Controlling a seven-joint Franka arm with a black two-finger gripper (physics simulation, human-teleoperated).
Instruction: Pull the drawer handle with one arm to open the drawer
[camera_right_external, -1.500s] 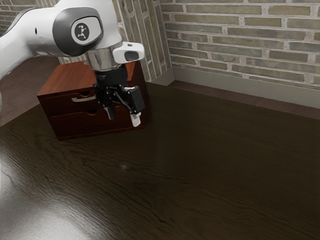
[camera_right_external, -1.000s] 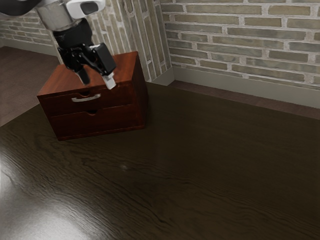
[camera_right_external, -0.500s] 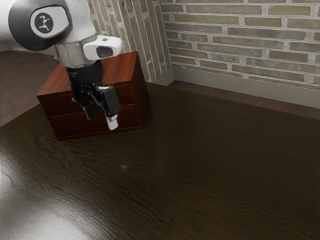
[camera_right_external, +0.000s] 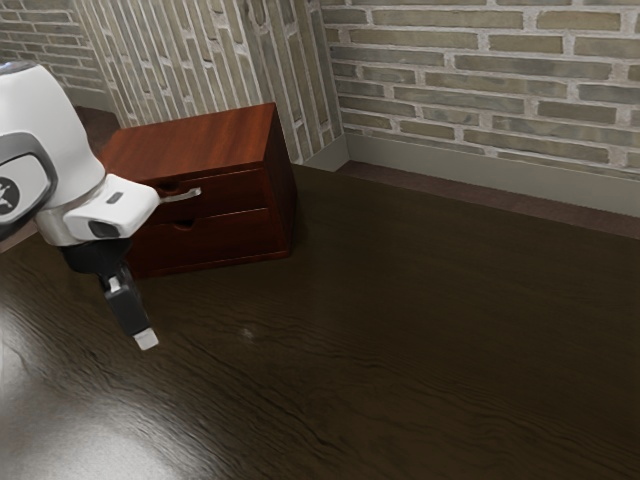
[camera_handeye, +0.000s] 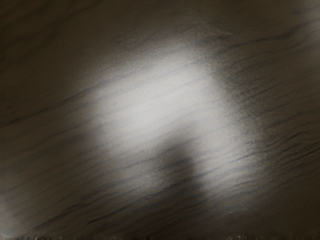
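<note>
Low at the left of the frame, the hand (camera_right_external: 138, 326) hangs over the dark wood worktop (camera_right_external: 420, 340), away from the small red-brown cabinet (camera_right_external: 205, 142); I cannot tell whether it is released or clenched. It touches neither the drawer (camera_right_external: 225, 190) nor the silver handle (camera_right_external: 178, 196) at upper left. The drawer looks closed. A brick wall (camera_right_external: 480, 70) runs behind. Under the hand, glare lights the wood grain (camera_handeye: 150, 105).

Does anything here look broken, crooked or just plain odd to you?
Nothing looks spilled or damaged. The wooden cabinet sits square on the table. Two small oddities: the gripper hangs over bare tabletop in front of the cabinet, well apart from the silver handle, and the lower drawer shows only a notch, with no handle visible.
</note>
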